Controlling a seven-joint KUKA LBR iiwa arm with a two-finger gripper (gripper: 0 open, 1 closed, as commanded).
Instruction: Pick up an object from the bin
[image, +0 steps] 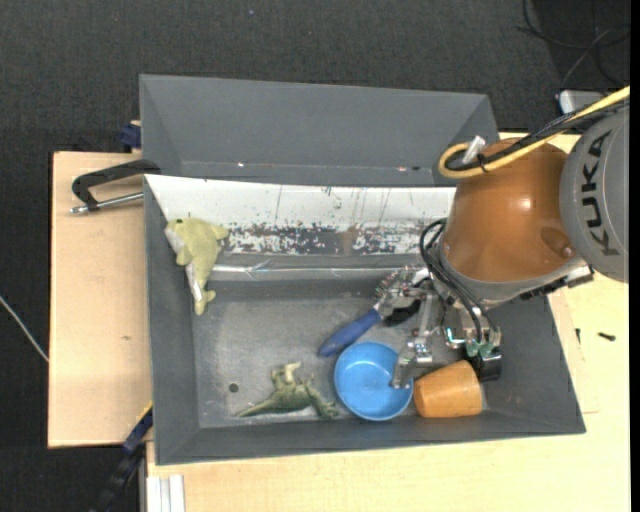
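Camera view, from above & a bit to one side. Gripper (443, 358) hung low in the bin (170, 340), by the near right corner as seen, under the arm's orange cover (505, 225). Fingers (406, 368) looked spread apart w/ nothing between them, so no hold on anything as far as I could make out.

Nearest things: blue bowl (372, 385), open side up, & orange cup (450, 393) on its side against the near wall, just beside the bowl. One fingertip sat at the bowl's rim, touching or nearly, couldn't tell which. Cup lay just nearer the wall than the gap between the fingers, not inside it.

My read: approach stage, down among the objs, closing not yet begun. Couldn't say which of the two was the target. Next move prob. called for a small shift so the gap straddled either the cup's body or the bowl's rim, then a close & a straight lift. Tight spot: wall close by, two objs side by side, so a nudge could've rolled the cup.

Green dinosaur toy (288, 397) lay on the floor beyond the bowl. Pale yellow soft toy (197, 250) sat in the far corner, well apart
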